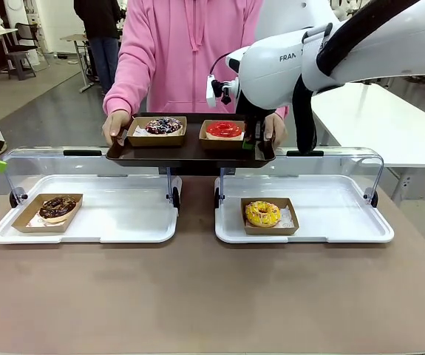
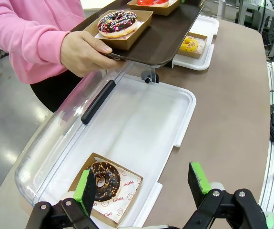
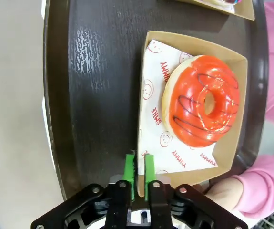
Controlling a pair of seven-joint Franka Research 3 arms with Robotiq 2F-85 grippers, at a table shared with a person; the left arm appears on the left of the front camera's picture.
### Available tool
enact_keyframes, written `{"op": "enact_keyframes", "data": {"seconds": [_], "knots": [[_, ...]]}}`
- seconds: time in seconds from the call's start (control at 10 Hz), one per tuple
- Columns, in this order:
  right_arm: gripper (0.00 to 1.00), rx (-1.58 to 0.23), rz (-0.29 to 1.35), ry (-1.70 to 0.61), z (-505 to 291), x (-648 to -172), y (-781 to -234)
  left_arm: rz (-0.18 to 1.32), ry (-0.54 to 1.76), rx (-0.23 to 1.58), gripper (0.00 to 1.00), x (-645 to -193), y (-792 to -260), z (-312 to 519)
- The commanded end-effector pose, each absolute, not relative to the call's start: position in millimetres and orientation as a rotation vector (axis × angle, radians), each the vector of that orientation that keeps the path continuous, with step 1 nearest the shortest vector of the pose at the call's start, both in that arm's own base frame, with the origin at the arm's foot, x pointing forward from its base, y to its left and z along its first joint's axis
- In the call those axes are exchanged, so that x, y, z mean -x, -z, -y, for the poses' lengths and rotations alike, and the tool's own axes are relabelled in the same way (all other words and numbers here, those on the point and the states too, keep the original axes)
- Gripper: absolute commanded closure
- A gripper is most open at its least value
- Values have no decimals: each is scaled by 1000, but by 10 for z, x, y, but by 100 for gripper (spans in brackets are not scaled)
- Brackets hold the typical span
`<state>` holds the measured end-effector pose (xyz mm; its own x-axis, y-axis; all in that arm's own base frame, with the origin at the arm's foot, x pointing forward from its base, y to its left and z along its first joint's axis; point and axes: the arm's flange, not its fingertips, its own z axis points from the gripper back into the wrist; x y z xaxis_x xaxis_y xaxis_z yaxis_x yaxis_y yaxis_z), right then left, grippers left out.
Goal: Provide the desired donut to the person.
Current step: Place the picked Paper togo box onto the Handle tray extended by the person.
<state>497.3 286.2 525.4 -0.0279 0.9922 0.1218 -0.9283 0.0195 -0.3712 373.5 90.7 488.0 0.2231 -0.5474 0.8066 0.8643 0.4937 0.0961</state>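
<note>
red donut sits in its box on the tray the person holds. right gripper pads pinch together on the box's near wall; donut lies just beyond. left gripper gapes, well apart.

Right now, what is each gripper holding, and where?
The right gripper pinches the cardboard tray under the red donut, by its side wall. The left gripper holds nothing.
</note>
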Motion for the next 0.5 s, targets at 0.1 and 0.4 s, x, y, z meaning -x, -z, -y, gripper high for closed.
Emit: {"op": "enact_keyframes", "data": {"seconds": [0.1, 0.4], "knots": [[35, 131, 417, -1567, -2795, -5020, -5310, 909, 1005, 420, 0, -3734, -4878, -913], [0, 75, 413, -1593, -2781, -4970, -5393, 909, 1005, 420, 0, -3734, -4878, -913]]}}
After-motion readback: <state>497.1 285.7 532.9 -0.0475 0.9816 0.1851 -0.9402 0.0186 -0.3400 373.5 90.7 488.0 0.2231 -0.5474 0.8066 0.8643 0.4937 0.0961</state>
